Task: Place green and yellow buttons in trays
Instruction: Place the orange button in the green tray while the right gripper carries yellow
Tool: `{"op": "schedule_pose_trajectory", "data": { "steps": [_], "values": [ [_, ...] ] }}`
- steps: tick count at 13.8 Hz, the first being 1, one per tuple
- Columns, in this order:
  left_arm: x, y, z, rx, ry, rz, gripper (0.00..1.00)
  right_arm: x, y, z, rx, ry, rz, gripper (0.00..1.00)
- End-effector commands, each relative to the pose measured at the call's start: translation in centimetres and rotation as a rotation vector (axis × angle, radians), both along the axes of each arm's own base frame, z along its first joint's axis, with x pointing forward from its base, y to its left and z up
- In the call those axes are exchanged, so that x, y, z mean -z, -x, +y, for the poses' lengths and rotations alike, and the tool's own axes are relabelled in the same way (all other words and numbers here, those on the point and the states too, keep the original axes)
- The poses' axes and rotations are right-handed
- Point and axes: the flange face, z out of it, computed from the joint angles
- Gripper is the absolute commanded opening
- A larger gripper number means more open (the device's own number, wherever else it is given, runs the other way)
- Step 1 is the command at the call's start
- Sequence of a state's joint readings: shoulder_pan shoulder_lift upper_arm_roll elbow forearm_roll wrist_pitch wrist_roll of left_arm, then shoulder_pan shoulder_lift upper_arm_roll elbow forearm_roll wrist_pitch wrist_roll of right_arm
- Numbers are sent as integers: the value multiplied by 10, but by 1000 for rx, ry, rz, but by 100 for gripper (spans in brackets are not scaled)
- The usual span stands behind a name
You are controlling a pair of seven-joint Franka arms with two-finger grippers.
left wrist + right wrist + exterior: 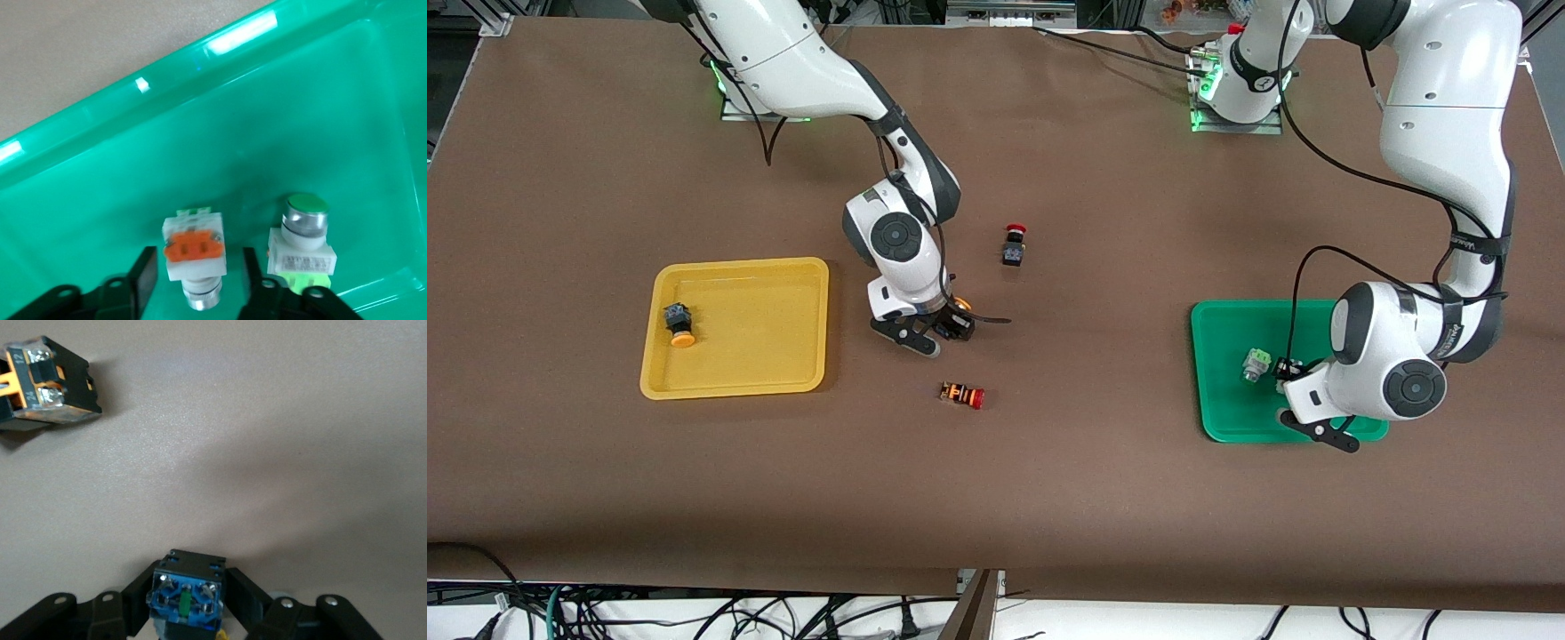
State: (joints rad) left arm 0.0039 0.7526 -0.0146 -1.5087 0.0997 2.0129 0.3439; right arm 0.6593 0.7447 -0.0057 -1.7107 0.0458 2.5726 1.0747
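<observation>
- Right hand pinches black yellow-capped button off the bench — yellow tray lies toward the right arm's end, one button inside.
- Left hand spread around orange-block button in green tray, beside green-block button.

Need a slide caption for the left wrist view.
Left gripper open around the orange-block button in the green tray, light-green-block button beside it.

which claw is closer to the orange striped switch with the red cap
Right. The right claw is on the table beside the yellow tray, shut on a black button, just above the striped switch in the front view. The left claw is in the green tray.
</observation>
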Motion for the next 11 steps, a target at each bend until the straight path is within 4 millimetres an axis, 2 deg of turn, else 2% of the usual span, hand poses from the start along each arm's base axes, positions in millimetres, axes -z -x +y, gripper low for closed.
{"op": "schedule_pose_trajectory", "data": {
  "steps": [1, 3, 4, 8, 9, 11],
  "values": [
    [-41, 4, -11, 34, -6, -28, 100, -5, -13, -15, -39, 48, -28, 0],
    [-99, 3, -30, -9, -14, -72, 100, -26, -25, -37, -117, 105, -1, 0],
    [-132, 5, -33, -63, -17, -101, 100, -40, -31, -49, -161, 125, 5, 0],
    [-270, 23, -28, -147, -38, -107, 100, -83, -57, -119, -338, 214, 76, 0],
    [-300, 26, -26, -156, -44, -103, 100, -89, -62, -136, -374, 221, 78, 0],
    [-343, 35, -25, -167, -44, -120, 100, -95, -67, -169, -441, 230, 86, 0]
  ]
}}
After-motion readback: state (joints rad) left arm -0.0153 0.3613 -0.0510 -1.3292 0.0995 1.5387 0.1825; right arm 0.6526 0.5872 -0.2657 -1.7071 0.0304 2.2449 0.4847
